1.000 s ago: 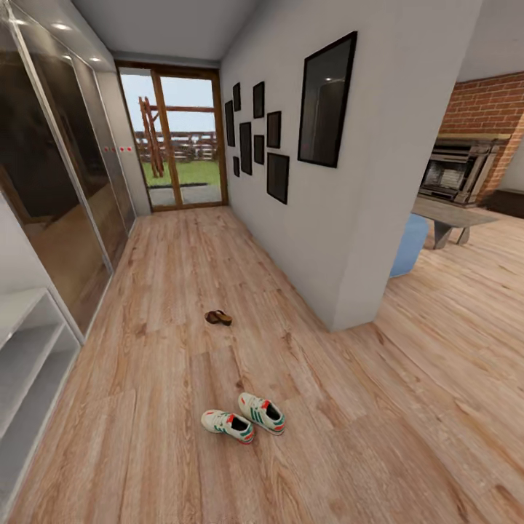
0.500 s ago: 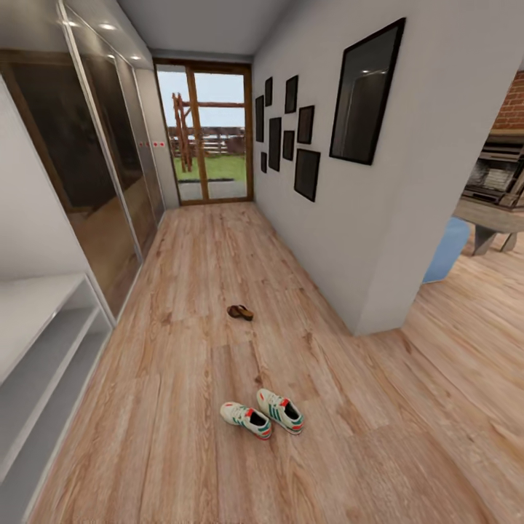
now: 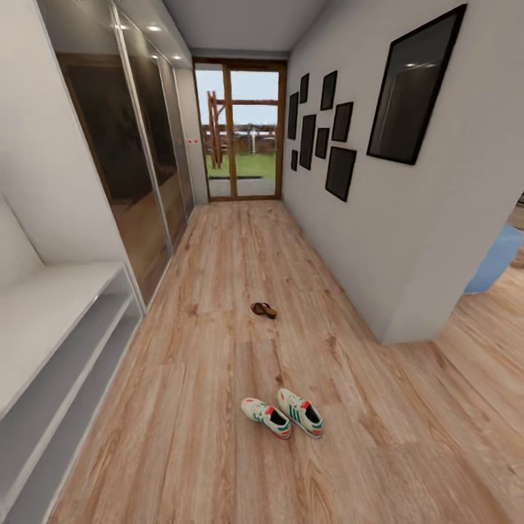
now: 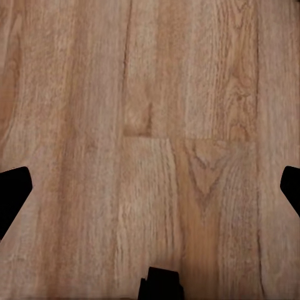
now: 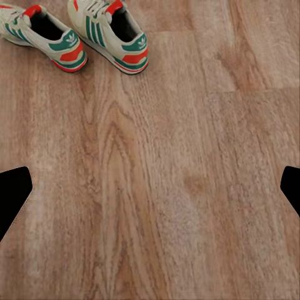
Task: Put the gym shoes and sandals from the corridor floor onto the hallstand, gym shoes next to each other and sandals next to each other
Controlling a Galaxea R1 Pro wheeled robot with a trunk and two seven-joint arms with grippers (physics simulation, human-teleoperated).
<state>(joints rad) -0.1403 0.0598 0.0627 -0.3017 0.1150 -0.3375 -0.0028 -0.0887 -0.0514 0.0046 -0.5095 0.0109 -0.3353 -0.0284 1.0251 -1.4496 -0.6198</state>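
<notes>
While nothing is held yet, every risk lies in the approach. Both gym shoes (image 3: pixel 282 415) sit side by side on the floor (image 3: pixel 218 349), near the middle of the corridor, heels toward the robot; the right wrist view shows the same shoes (image 5: pixel 78 34) close ahead of that arm. Farther down the corridor lie the sandals (image 3: pixel 263 310), so small from the head view that I cannot tell whether they touch or overlap. Along the robot's left runs the rack (image 3: pixel 44 342), its top and lower shelves bare.

In the left wrist view the left fingers (image 4: pixel 14 194) stand wide apart over bare planks; the right fingers (image 5: pixel 14 194) are likewise spread, clamped on nothing.

Likely troubles, as I judge them: the shoes lie so close together that fingers lowering onto one could nudge or drag its neighbour. A soft upper may collapse under a pinch and slip out on the lift. The low sandals give little to grip, so fingertips might scrape the floor. Turning toward the rack, the base could clip its end or roll over a shoe.
</notes>
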